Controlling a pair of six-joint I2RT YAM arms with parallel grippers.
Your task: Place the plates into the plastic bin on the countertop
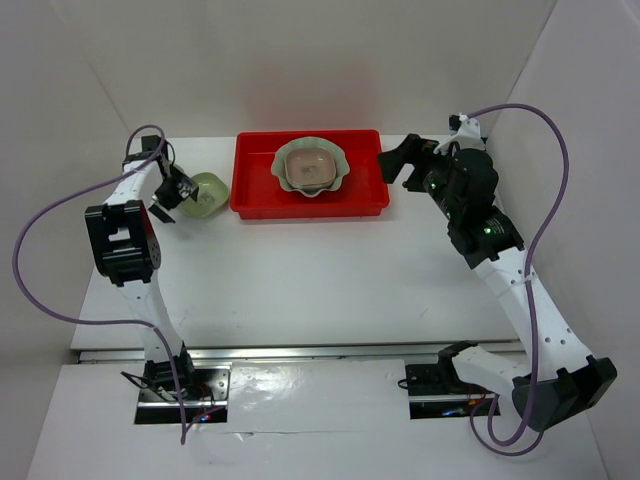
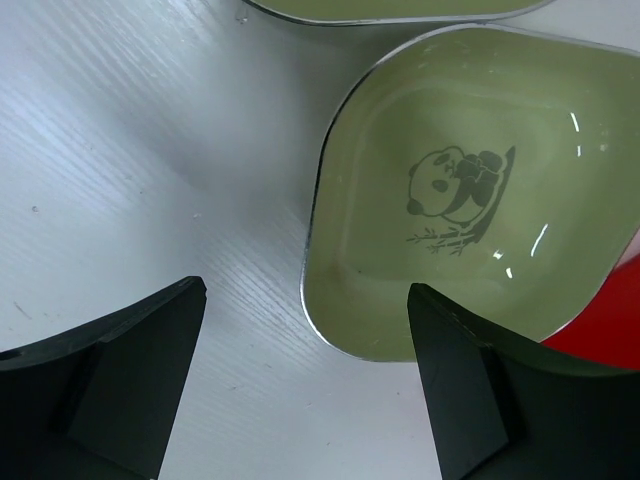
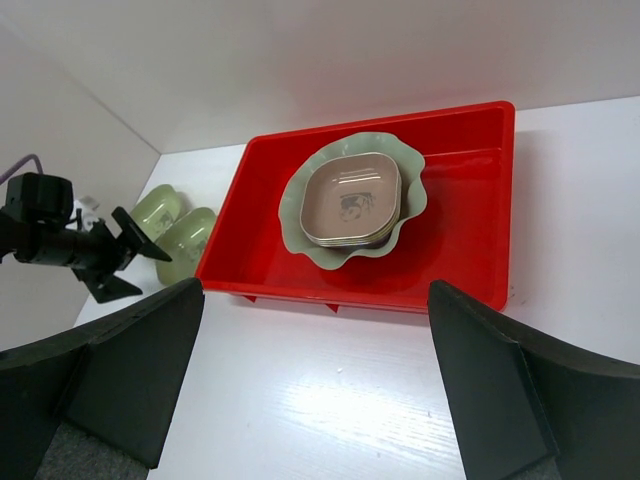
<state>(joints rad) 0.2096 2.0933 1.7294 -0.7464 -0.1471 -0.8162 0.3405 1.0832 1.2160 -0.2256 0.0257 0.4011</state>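
**A:** White table [image 1: 320, 270], white walls [image 1: 300, 60] around it. What's closest to the arm bases?

**B:** Bare tabletop, mostly. Further out on the left, the left gripper [image 2: 305, 300] hangs wide open and grasps nothing. The near rim of a small pale-green dish [image 2: 470, 190] lies between its jaws (a panda is printed in the bottom).

**A:** Touching it?

**B:** I can't tell. One finger [image 2: 460, 390] overlaps the dish's edge in the wrist view, no more than that.

**A:** So that dish isn't in the bin?

**B:** No, it's on the table, just left of the red bin [image 1: 260, 190]. A second pale-green dish [image 3: 158, 210] lies just beside it, also outside.

**A:** And the right side?

**B:** The right gripper [image 3: 315, 300] is spread wide too and empty, off the bin's right end.

**A:** Inside the bin?

**B:** The scalloped dish [image 1: 340, 165], pale green, is roughly centred, with a pinkish-tan dish [image 1: 308, 170] nested in it. Several rims show beneath that one, so it tops a small stack. The bin stands near the back wall.
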